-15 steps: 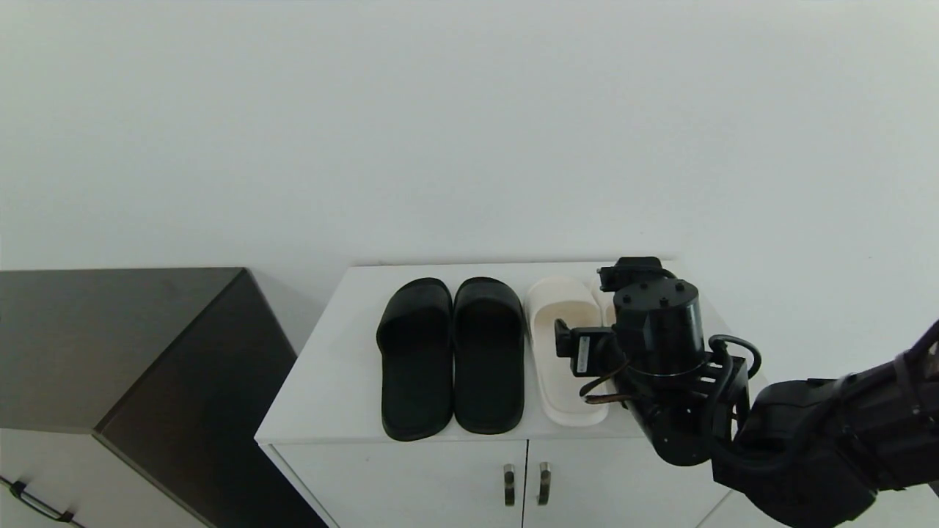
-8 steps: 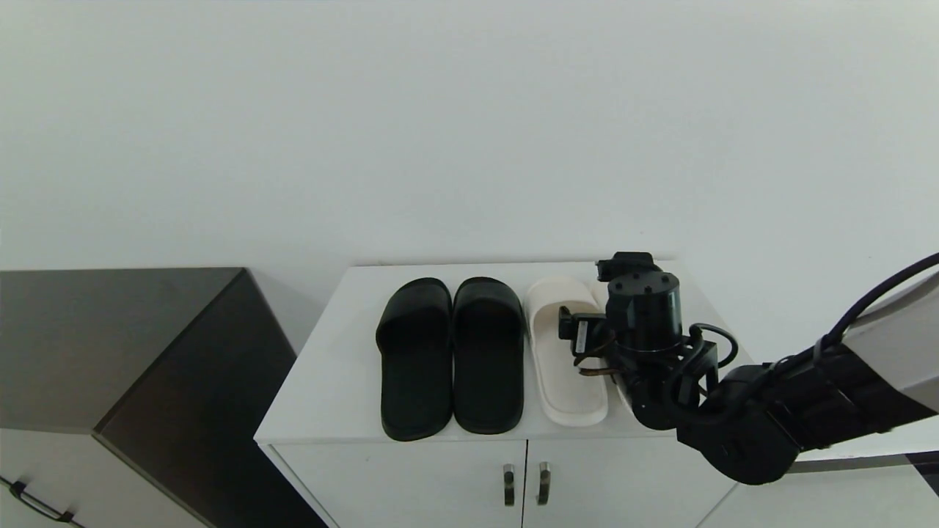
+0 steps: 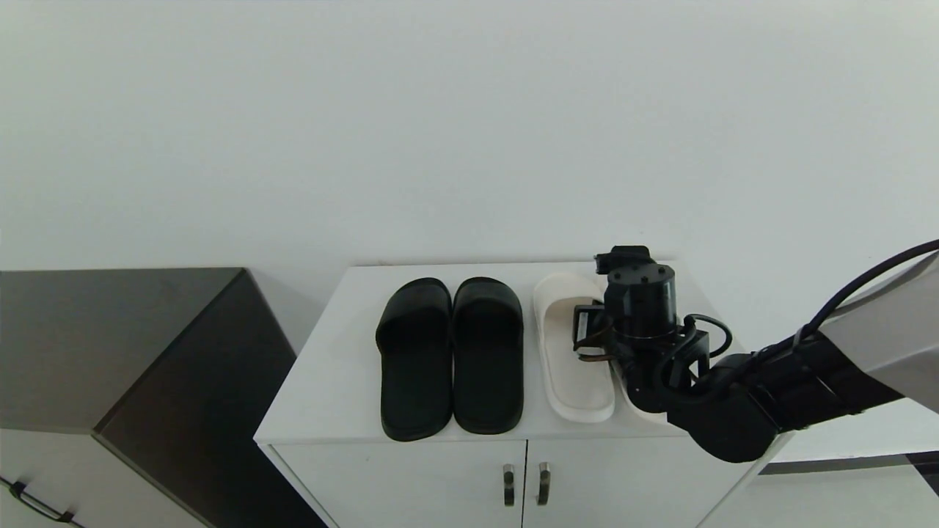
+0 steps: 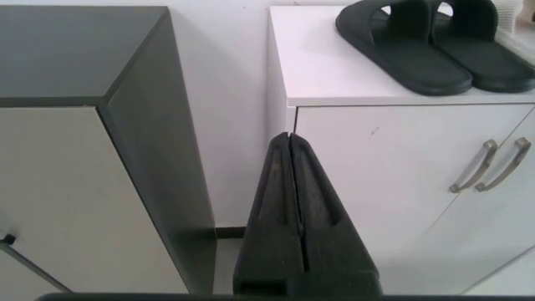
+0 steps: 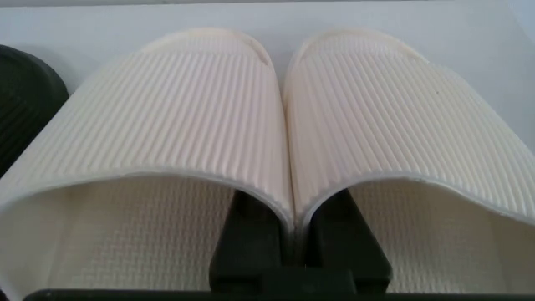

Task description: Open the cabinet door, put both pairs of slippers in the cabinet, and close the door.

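Right wrist view: R hand [image 5: 294, 242] has one finger under each strap of the white slippers [image 5: 167, 125], w/ the adjoining strap sides pinched betw. them. The pair sits at the right end of the counter [image 3: 337, 381], black slippers [image 3: 414, 352] just beside it on the left; both pairs are outside the cabinet.

Risks, as I judge: the grip is on soft strap walls only, so on lift a slipper could twist or slide off a finger, & the heels may drag into the black pair.

Bigger snag: cabinet doors [image 3: 411, 484] are closed, handles [image 3: 508, 484] untouched, so there's nowhere to put the load yet. L hand [image 4: 290, 146], fingers pressed together & holding nothing, hangs low before the gap betw. the white cabinet & a dark cabinet [image 3: 110, 337]. It would likely have to pull a door, & that door's swing could meet the R arm over the front right corner.
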{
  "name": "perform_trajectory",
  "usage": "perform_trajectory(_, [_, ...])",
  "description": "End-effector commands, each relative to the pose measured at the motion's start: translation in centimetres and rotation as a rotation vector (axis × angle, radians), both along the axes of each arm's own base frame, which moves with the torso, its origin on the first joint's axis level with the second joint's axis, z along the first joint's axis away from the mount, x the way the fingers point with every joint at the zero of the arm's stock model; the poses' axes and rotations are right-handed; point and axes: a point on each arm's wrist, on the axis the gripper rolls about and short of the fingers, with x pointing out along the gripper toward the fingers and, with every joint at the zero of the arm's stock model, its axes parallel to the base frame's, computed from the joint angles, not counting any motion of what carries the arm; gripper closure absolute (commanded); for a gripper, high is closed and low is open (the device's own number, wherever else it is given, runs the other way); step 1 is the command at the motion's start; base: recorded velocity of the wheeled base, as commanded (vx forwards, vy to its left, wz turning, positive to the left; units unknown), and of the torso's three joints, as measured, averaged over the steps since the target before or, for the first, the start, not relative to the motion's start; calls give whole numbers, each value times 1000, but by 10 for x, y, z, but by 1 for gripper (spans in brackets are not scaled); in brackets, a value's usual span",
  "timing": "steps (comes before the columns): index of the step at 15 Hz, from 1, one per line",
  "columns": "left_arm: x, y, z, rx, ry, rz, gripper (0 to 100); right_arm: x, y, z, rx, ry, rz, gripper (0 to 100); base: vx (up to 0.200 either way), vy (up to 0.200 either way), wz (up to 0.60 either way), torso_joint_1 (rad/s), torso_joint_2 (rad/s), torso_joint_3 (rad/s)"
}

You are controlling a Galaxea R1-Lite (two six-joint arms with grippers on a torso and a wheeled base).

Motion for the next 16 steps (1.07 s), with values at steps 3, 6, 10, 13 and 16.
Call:
perform_trajectory(3, [0, 0, 0, 13, 0, 0, 100, -16, -11, 27, -20, -55, 27, 100, 0, 0, 0, 0, 0, 0])
perform_trajectory(6, [0, 0, 0, 15, 0, 0, 100, -46, -20, 51, -25, -85, 166, 100, 0, 0, 0, 0, 0, 0])
perform_trajectory(10, [0, 0, 0, 16, 0, -5, 100, -114, -34, 83, -15, -45, 506, 100, 0, 0, 0, 0, 0, 0])
perform_trajectory(13, [0, 0, 0, 9, 0, -9, 100, -145, -40, 81, -37, 67, 738, 100, 0, 0, 0, 0, 0, 0])
perform_trajectory(16, [0, 0, 0, 9, 0, -9, 100, -150, -31, 66, -62, 118, 773, 100, 0, 0, 0, 0, 0, 0])
